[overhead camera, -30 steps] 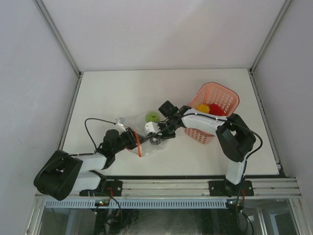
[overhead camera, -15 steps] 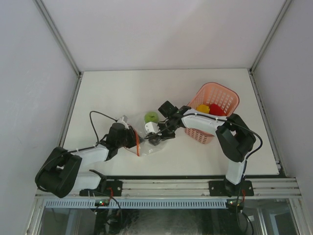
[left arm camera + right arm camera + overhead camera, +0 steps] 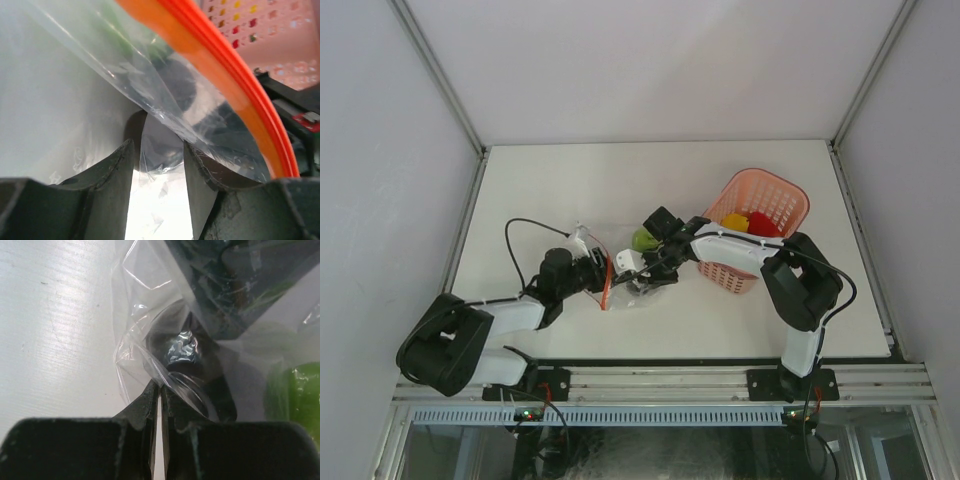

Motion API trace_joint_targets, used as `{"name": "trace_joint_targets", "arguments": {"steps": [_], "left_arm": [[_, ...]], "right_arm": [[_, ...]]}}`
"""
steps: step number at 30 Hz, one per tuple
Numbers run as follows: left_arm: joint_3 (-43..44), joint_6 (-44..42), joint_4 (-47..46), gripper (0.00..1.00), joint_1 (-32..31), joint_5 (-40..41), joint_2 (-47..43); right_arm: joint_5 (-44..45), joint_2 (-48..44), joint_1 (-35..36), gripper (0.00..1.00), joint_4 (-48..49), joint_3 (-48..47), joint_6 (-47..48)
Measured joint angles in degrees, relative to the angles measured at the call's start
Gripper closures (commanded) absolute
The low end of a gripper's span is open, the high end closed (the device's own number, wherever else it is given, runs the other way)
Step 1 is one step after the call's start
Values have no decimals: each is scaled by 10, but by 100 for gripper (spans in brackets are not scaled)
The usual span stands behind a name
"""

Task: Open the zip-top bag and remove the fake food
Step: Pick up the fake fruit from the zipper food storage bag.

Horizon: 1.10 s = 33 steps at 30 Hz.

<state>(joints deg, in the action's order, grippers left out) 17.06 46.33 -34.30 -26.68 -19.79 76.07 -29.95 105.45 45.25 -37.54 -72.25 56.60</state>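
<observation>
The clear zip-top bag (image 3: 620,287) lies crumpled mid-table between both grippers, its orange-red zip strip (image 3: 607,282) on the left side. My left gripper (image 3: 592,272) is at that strip, jaws apart, with a loose fold of film (image 3: 157,160) between the fingers and the strip (image 3: 235,85) passing above them. On the opposite side my right gripper (image 3: 638,276) is shut, pinching the bag's film (image 3: 145,315) at its tips (image 3: 160,386). Through the plastic show fake food pieces: a blackish one (image 3: 182,347) and a light green one (image 3: 300,400), the latter also visible from above (image 3: 642,239).
A pink basket (image 3: 790,195) stands to the right of the bag, under the right arm, holding a red piece (image 3: 763,224) and a yellow piece (image 3: 735,220). It fills the upper right of the left wrist view (image 3: 280,35). White walls enclose the table.
My left gripper has moved up and right along the bag's zip edge and its jaws have widened. The green piece has shifted slightly right. The right gripper has stayed shut in place.
</observation>
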Motion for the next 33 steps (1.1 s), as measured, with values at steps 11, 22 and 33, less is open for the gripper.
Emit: {"name": "trace_joint_targets", "arguments": {"steps": [11,22,33], "left_arm": [[-4,-27,-64,42,-8,-40,7],[34,-71,66,63,-41,1,14],[15,-15,15,87,-38,-1,-8]], "right_arm": [[-37,0,-19,97,11,0,-27],[-42,0,-35,97,49,14,-70],[-30,0,-40,97,57,17,-80]]}}
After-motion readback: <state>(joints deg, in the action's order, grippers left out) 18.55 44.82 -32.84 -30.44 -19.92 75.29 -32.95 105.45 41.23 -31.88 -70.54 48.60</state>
